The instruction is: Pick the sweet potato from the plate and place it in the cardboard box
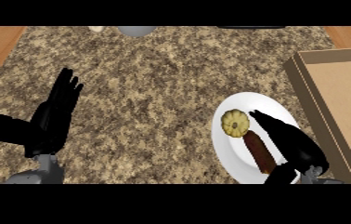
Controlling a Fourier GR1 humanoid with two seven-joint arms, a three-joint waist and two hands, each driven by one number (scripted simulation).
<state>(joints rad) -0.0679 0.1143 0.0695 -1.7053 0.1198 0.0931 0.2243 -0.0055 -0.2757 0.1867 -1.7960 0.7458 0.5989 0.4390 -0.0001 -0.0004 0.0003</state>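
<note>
Across the view, noted a speckled granite counter point(171, 79) with wooden edging at both upper corners. At far right, recorded an open-topped cardboard box point(334, 95), cut off by the view's edge and just beside a white plate point(259, 103). At left, logged the left hand point(55, 116), resting edge-on with straight fingers, holding nothing. Over the plate's right half, logged the right hand point(291, 140), fingers extended toward the upper left, closed on nothing, lying along the sweet potato point(258, 148); cannot tell whether touching. Found the sweet potato still on the plate, lower centre, just below a round yellow scalloped item point(235, 122). At the top edge, noted a grey bowl point(137, 30).
</note>
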